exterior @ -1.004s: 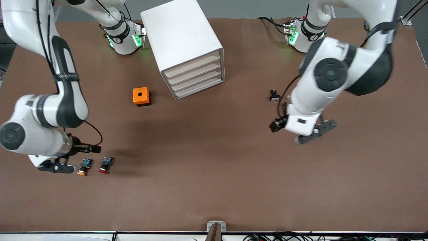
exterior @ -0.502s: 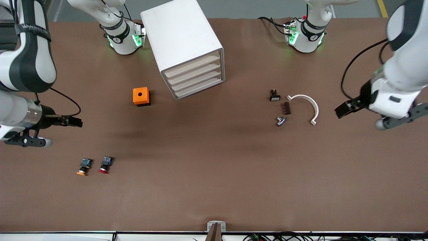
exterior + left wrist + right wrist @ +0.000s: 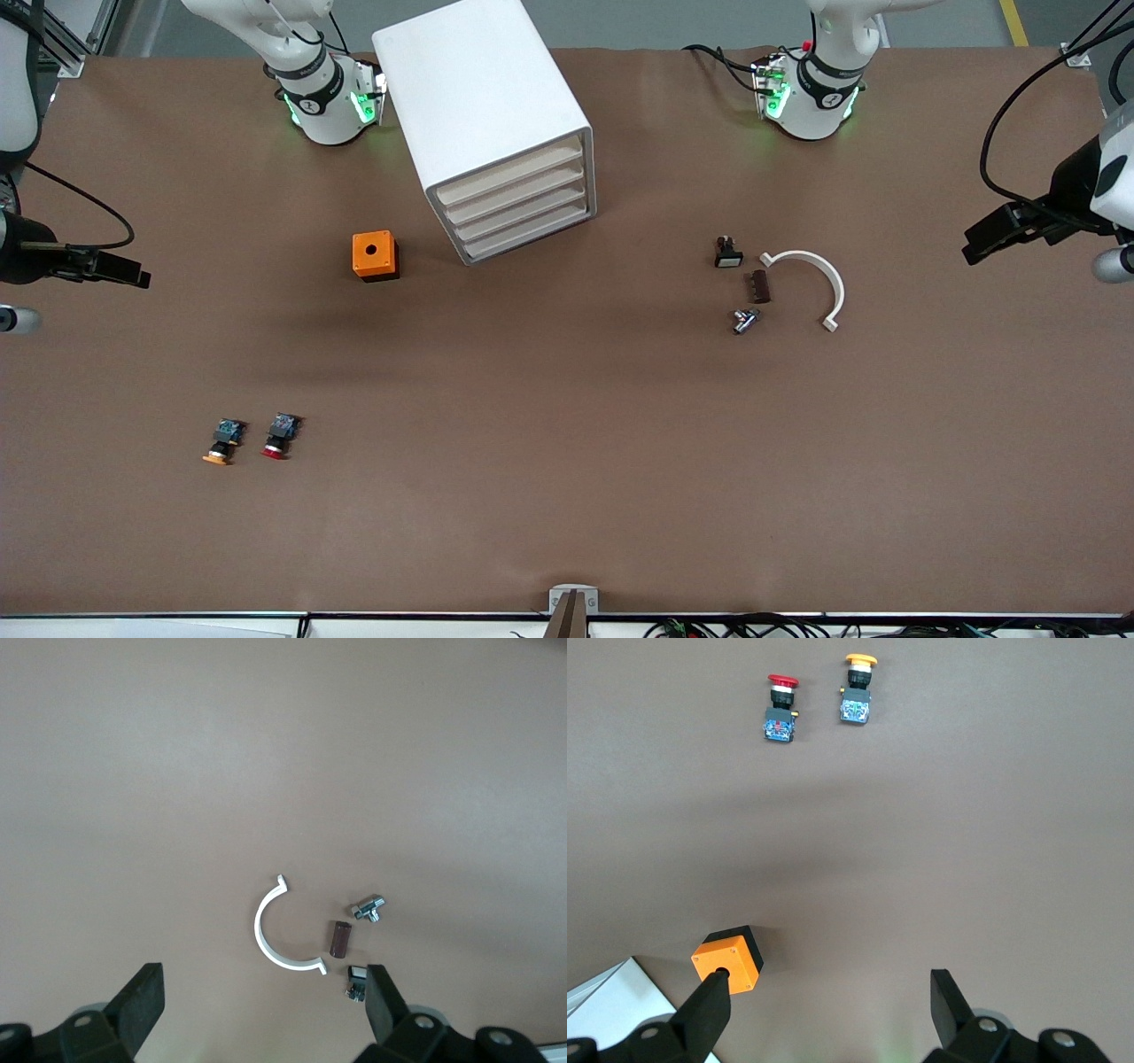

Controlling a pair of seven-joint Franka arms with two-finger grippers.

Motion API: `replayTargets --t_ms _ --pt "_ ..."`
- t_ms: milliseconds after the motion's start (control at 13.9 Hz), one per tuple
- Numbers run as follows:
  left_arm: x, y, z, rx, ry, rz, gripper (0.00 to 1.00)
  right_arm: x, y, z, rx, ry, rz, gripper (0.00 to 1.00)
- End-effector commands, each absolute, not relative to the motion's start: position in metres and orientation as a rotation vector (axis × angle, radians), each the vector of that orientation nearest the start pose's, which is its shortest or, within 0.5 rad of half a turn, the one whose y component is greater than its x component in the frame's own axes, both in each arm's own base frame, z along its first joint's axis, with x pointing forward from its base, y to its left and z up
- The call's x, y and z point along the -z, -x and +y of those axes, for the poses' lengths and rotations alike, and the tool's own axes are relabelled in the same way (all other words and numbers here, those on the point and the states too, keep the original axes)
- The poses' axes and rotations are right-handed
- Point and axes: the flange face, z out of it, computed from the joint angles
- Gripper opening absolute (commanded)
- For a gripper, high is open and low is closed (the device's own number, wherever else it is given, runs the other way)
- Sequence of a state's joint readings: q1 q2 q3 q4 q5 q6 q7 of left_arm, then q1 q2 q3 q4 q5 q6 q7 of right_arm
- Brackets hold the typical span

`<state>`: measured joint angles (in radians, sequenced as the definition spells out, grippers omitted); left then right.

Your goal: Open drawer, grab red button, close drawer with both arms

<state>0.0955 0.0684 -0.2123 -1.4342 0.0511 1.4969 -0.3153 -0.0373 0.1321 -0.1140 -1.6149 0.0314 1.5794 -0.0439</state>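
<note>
We see both arms pulled back to the two ends of the counter. The right gripper [image 3: 824,1014], a second ago low beside the orange-capped button [image 3: 219,442] and the red-capped button [image 3: 279,437], now hangs open at the counter's edge at the right arm's end, up level with the orange box [image 3: 375,255]. The left gripper [image 3: 264,1010], open too, has swung off toward the left arm's end, uncovering the white curved clip [image 3: 813,282], the brown block [image 3: 759,286] and the small metal part [image 3: 744,320] it had hidden.
</note>
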Motion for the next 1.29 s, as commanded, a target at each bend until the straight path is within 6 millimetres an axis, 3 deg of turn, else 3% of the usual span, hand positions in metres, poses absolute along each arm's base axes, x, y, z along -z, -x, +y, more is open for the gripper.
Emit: replayTargets --t_ms 0,215,359,574,789,933,1220 --pt "-0.651 -0.542 -0.055 0.001 3.086 -0.275 1.00 -0.541 -0.581 -0.073 -0.217 3.107 0.137 1.00" --pt "-0.651 -0.528 -0.051 -0.009 3.086 -0.258 1.00 -0.543 -0.581 -0.072 -0.221 3.105 0.127 1.00" --pt "-0.654 -0.525 -0.048 -0.003 3.091 -0.202 1.00 -0.573 -0.586 -0.059 -0.141 3.117 0.102 1.00" --pt "-0.660 -0.521 -0.047 0.011 3.096 -0.152 1.00 -0.610 -0.581 -0.059 -0.133 3.102 0.101 1.00" --pt "-0.660 -0.521 -0.047 0.010 3.101 -0.145 1.00 -0.616 -0.560 -0.049 -0.295 3.081 0.147 1.00" --pt "-0.660 -0.522 -0.047 0.013 3.102 -0.142 1.00 -0.632 -0.551 -0.050 -0.251 3.089 0.153 1.00" --pt "-0.658 -0.524 -0.048 0.008 3.102 -0.118 1.00 -0.642 -0.533 -0.050 -0.170 3.090 0.147 1.00"
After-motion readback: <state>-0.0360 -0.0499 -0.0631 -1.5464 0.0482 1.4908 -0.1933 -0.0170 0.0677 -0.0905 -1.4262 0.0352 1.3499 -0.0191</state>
